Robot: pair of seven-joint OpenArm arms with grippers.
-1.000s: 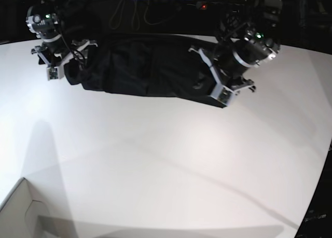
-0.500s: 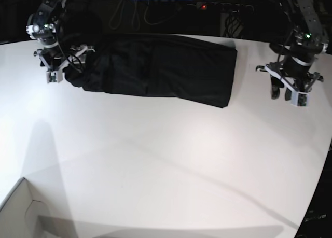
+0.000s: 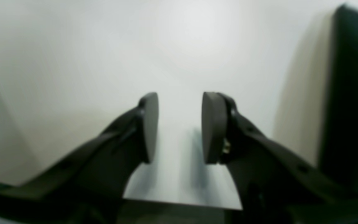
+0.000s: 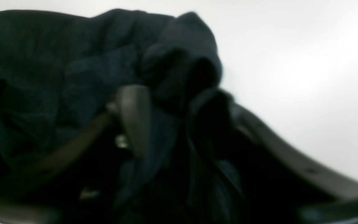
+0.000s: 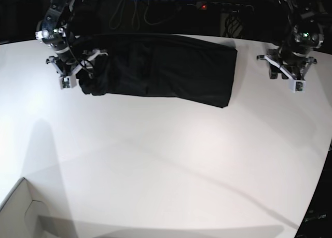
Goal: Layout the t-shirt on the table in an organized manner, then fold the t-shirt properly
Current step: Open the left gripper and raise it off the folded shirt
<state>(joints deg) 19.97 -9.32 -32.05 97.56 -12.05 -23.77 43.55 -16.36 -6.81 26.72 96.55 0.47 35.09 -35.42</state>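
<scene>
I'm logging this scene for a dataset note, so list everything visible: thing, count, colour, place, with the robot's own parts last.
t-shirt: one, black, folded into a long band at the far side of the table, bunched at its end by the right gripper.
table: one, white, fills most of the base view.
box corner: one, white, near corner of the base view.
cables: several, dark, beyond the table's far edge.
left gripper: one, black and white, over bare table beside the shirt's other end, jaws apart, holding nothing.
right gripper: one, black, fabric bunched between its fingers; whether it grips is unclear.
</scene>
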